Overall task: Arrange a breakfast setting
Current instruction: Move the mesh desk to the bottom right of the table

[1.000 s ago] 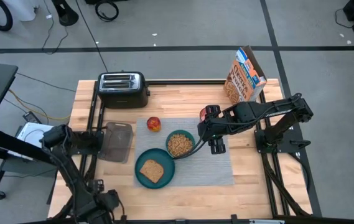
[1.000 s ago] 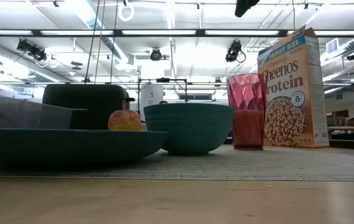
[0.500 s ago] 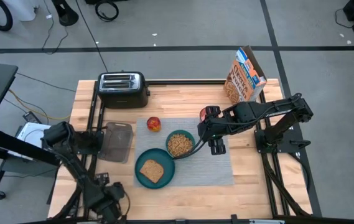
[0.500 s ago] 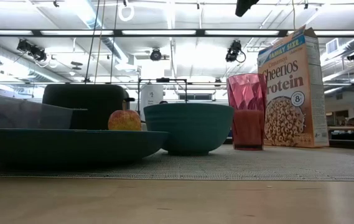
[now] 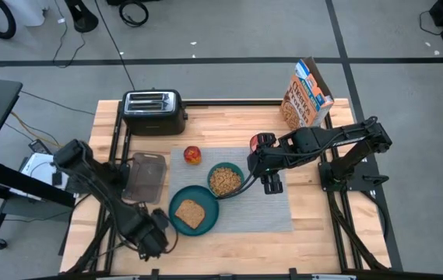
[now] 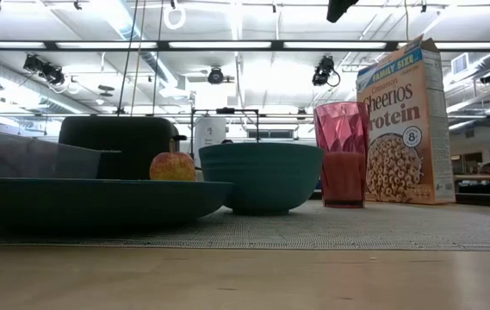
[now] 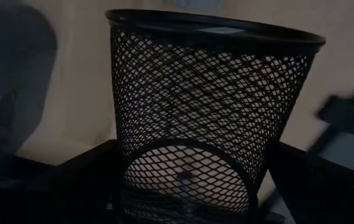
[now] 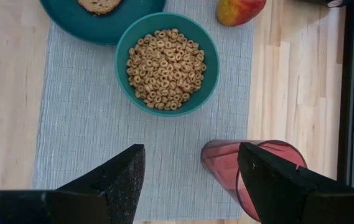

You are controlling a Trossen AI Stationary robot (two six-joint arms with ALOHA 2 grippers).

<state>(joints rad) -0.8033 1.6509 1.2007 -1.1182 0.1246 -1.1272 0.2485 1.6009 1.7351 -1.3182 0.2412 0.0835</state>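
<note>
a: where are the pincers?

b: the right gripper point(image 8: 192, 180) hovers over the grey placemat point(image 5: 272, 204), its two fingers parted and holding nothing, just beside the one pink cup point(image 8: 251, 167) that stands on the mat. the left gripper point(image 5: 152, 239) hangs low at the table's front edge, near the plate, jaws spread wide and empty; its own camera looks at one black mesh bin point(image 7: 211, 112).

a: what is on the mat, counted?

b: one teal bowl point(image 5: 225, 180) filled with cereal rings, in the middle of the mat. one larger teal plate point(image 5: 193, 210) touching it on the front left, overlapping the mat's edge, with one brown toast slice point(image 5: 189, 212) on it. one red-orange fruit point(image 5: 193, 154) at the mat's back left corner, apart from the bowl.

a: and off the mat?

b: one black toaster point(image 5: 153, 111) at the back left, one cereal box point(image 5: 306, 96) at the back right, and one clear container point(image 5: 145, 176) left of the mat.
</note>
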